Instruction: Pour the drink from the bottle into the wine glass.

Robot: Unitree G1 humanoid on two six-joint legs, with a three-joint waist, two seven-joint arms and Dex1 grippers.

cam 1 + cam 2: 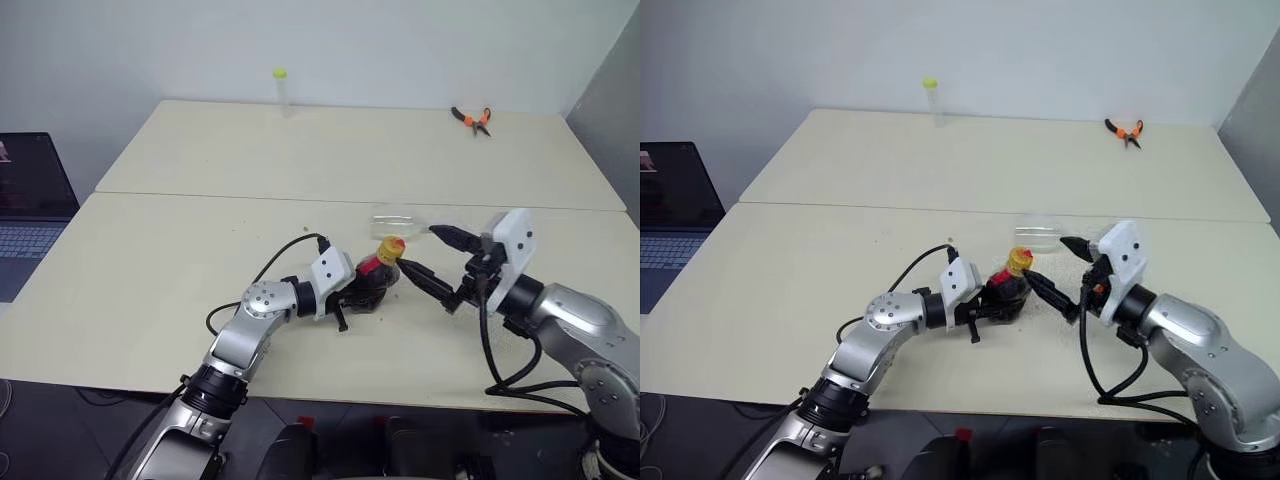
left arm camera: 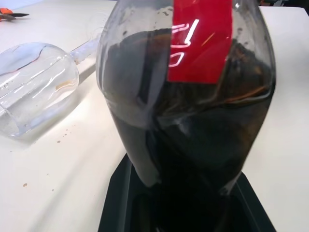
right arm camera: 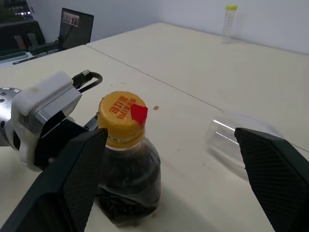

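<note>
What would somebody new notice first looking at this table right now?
The bottle of dark drink stands near the table's front edge, yellow cap on, gripped by the left gripper. The right gripper hovers open beside the cap. Just behind, the wine glass lies on its side, empty.

Both head eyes look down from above the near edge of the pale table [image 1: 150,300]. Each wrist camera sits very close to the same squat clear plastic bottle [image 3: 126,164].
</note>
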